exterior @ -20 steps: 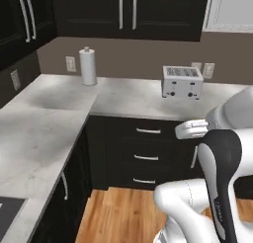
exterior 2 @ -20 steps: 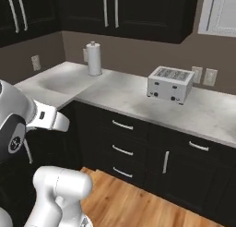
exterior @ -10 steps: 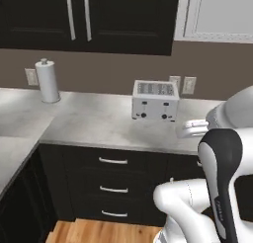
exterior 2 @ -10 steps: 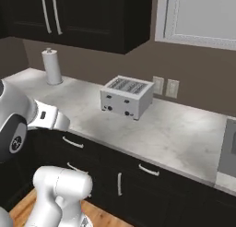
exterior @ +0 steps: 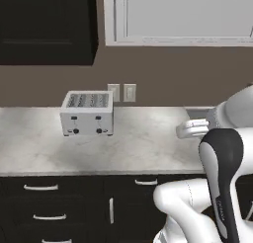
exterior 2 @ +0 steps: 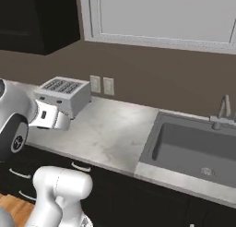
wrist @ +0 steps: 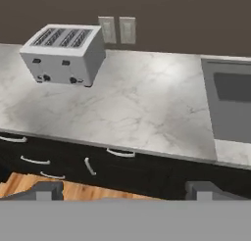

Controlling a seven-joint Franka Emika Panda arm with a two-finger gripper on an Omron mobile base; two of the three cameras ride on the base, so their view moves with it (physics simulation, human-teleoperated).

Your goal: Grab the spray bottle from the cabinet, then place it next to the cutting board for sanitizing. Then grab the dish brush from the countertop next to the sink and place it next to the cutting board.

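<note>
we find the countertop [wrist: 147, 112] bare and passable between the toaster [wrist: 63, 54] on the left and the sink [wrist: 230, 100] on the right. the toaster is the one obstacle standing on this stretch, set toward the far wall just beside the two wall outlets [wrist: 117, 29]. at the right the slab drops into the sink basin, with a faucet [exterior 2: 224, 111] standing at its far rim. overhead, a dark cabinet [exterior: 47, 27] hangs above the toaster's left side.

Brown wall [exterior: 163, 69] with two pale outlet plates [exterior: 121, 92], white-framed window [exterior: 183, 17] above. Silver four-slot toaster [exterior: 87, 113] by the wall. Dark drawer fronts [exterior: 59, 215] with silver handles below; wood floor [wrist: 29, 183].
</note>
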